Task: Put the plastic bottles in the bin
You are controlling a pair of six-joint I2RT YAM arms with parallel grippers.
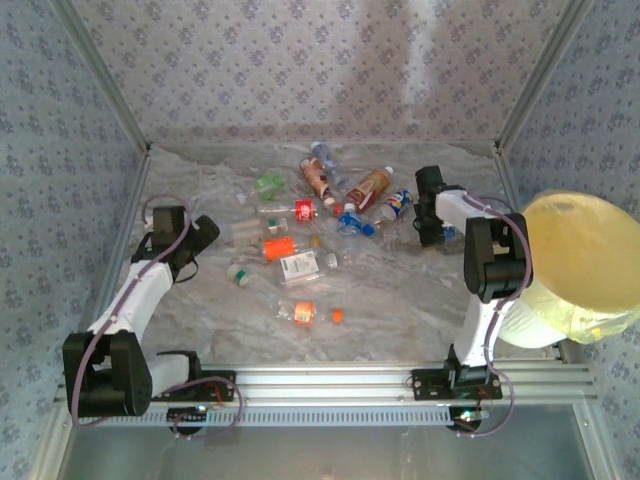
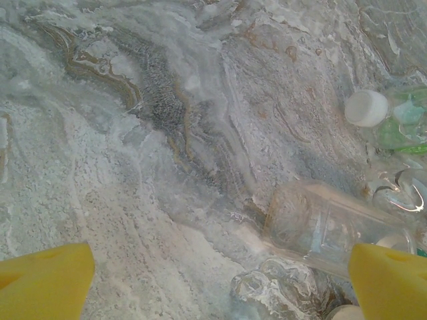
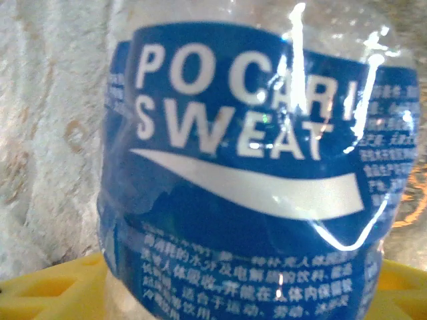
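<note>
As the right arm (image 1: 458, 208) reaches forward, its pincer (image 3: 233, 293) straddles a blue-labelled bottle (image 3: 253, 167).

POCARI SWEAT stands in big white capitals, on two lines, on the blue label (image 3: 220, 227) of a clear plastic bottle (image 3: 257, 160) seen close in the right wrist view. A white wave-shaped stripe (image 3: 253, 183) runs under the words. Lower on the same label, and down its right edge, are rows of small white Chinese characters, too blurred to read. In the overhead view, the coloured labels of the other bottles (image 1: 300, 245) on the desk (image 1: 400, 300) are too small to read.
</note>
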